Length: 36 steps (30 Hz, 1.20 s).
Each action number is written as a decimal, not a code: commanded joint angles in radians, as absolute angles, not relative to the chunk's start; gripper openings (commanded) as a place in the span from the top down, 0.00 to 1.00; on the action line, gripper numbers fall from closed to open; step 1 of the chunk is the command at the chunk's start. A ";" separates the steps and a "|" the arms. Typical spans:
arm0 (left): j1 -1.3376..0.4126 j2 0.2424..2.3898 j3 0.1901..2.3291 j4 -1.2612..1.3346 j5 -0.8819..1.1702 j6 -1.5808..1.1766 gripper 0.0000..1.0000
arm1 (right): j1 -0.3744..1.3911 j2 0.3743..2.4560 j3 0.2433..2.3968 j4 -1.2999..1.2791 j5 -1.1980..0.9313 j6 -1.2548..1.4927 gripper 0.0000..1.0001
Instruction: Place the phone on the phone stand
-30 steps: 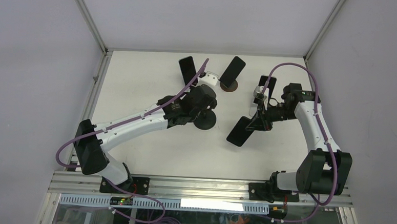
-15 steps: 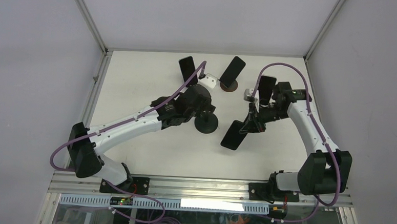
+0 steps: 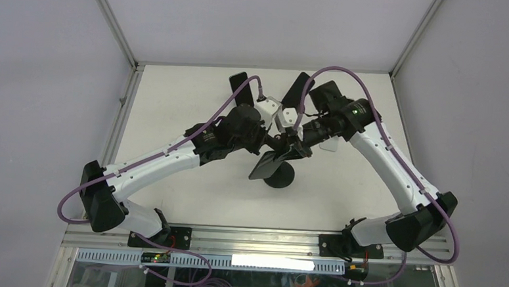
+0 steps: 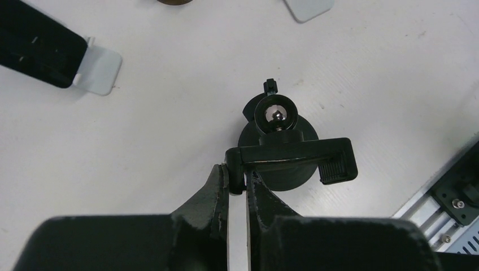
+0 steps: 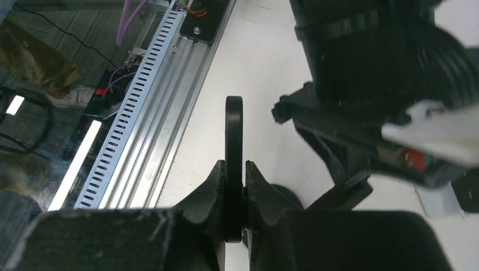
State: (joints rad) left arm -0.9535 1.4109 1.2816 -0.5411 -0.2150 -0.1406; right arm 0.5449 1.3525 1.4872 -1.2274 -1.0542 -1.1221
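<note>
Left gripper nearly closed, pinching left end of clamp bar on black phone stand. Stand upright on white table. Right gripper clamped on edge of phone. Phone tilted, over stand base, close beside left gripper. Contact between phone and clamp: cannot tell.

White links, black joints, purple cables; left claw, right claw black.

White table, black round-based phone stand standing on it, white stand farther back
</note>
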 commanded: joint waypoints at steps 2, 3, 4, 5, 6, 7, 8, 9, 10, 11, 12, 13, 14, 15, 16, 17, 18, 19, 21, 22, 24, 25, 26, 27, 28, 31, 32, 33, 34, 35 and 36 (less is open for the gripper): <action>-0.946 1.352 1.298 -0.425 -0.091 -0.145 1.00 | 0.621 1.431 1.579 -1.203 -1.044 -1.240 1.00; -0.944 1.348 1.296 -0.424 -0.080 -0.143 1.00 | 0.624 1.442 1.586 -1.202 -1.040 -1.258 1.00; -0.945 1.345 1.291 -0.423 -0.068 -0.142 1.00 | 0.624 1.450 1.594 -1.201 -1.037 -1.274 1.00; -0.944 1.341 1.288 -0.421 -0.058 -0.140 1.00 | 0.624 1.456 1.601 -1.201 -1.031 -1.288 1.00; -0.942 1.338 1.285 -0.421 -0.046 -0.139 1.00 | 0.624 1.461 1.603 -1.201 -1.021 -1.303 1.00; -0.940 1.333 1.281 -0.419 -0.032 -0.137 1.00 | 0.624 1.464 1.602 -1.199 -1.007 -1.319 1.00; -0.938 1.328 1.279 -0.417 -0.017 -0.136 1.00 | 0.624 1.466 1.598 -1.195 -0.992 -1.329 1.00; -0.935 1.325 1.273 -0.414 -0.004 -0.137 1.00 | 0.624 1.464 1.594 -1.188 -0.979 -1.333 1.00; -0.928 1.321 1.271 -0.412 0.010 -0.136 1.00 | 0.624 1.464 1.586 -1.181 -0.966 -1.335 1.00; -0.926 1.317 1.268 -0.410 0.031 -0.136 1.00 | 0.623 1.460 1.583 -1.179 -0.957 -1.337 1.00; -0.923 1.314 1.265 -0.410 0.041 -0.135 1.00 | 0.620 1.458 1.579 -1.177 -0.947 -1.339 1.00; -0.919 1.311 1.261 -0.412 0.051 -0.134 1.00 | 0.617 1.453 1.577 -1.175 -0.943 -1.339 1.00; -0.917 1.309 1.258 -0.411 0.057 -0.132 1.00 | 0.611 1.449 1.578 -1.177 -0.943 -1.336 1.00; -0.916 1.308 1.254 -0.411 0.062 -0.132 1.00 | 0.605 1.446 1.578 -1.177 -0.944 -1.333 1.00; -0.914 1.307 1.252 -0.411 0.066 -0.131 1.00 | 0.597 1.443 1.580 -1.177 -0.945 -1.330 1.00; -0.914 1.307 1.250 -0.411 0.071 -0.130 1.00 | 0.588 1.442 1.579 -1.175 -0.945 -1.330 1.00; -0.914 1.307 1.249 -0.412 0.078 -0.130 1.00 | 0.580 1.439 1.577 -1.171 -0.946 -1.329 1.00; -0.914 1.308 1.249 -0.412 0.086 -0.130 1.00 | 0.572 1.437 1.573 -1.167 -0.948 -1.327 1.00; -0.914 1.311 1.252 -0.411 0.096 -0.126 1.00 | 0.563 1.434 1.565 -1.162 -0.946 -1.324 1.00; -0.914 1.310 1.252 -0.412 0.094 -0.125 1.00 | 0.560 1.434 1.561 -1.157 -0.942 -1.317 1.00; -0.914 1.307 1.252 -0.413 0.082 -0.117 1.00 | 0.558 1.429 1.554 -1.153 -0.937 -1.302 1.00; -0.914 1.304 1.250 -0.413 0.071 -0.112 1.00 | 0.557 1.428 1.550 -1.153 -0.931 -1.288 1.00; -0.913 1.300 1.248 -0.413 0.055 -0.106 1.00 | 0.553 1.426 1.548 -1.152 -0.931 -1.269 1.00; -0.913 1.295 1.244 -0.413 0.032 -0.101 1.00 | 0.549 1.423 1.546 -1.154 -0.932 -1.251 1.00; -0.914 1.289 1.241 -0.413 0.009 -0.094 1.00 | 0.546 1.418 1.542 -1.152 -0.935 -1.229 1.00; -0.914 1.269 1.226 -0.412 -0.081 -0.066 1.00 | 0.535 1.391 1.498 -1.114 -0.924 -1.141 1.00; -0.914 1.264 1.224 -0.410 -0.106 -0.054 1.00 | 0.532 1.378 1.479 -1.088 -0.908 -1.104 1.00; -0.914 1.260 1.224 -0.410 -0.125 -0.043 1.00 | 0.530 1.367 1.458 -1.066 -0.885 -1.067 1.00; -0.914 1.257 1.224 -0.410 -0.142 -0.031 1.00 | 0.526 1.361 1.442 -1.055 -0.867 -1.042 1.00; -0.914 1.256 1.225 -0.409 -0.157 -0.020 1.00 | 0.523 1.359 1.428 -1.051 -0.850 -1.022 1.00; -0.914 1.256 1.226 -0.408 -0.170 -0.012 1.00 | 0.517 1.358 1.414 -1.047 -0.837 -1.001 1.00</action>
State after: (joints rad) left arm -0.9237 1.3415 1.2110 -0.4778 -0.0574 -0.0689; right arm 0.5552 1.4132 1.4532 -1.0885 -0.9470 -1.1500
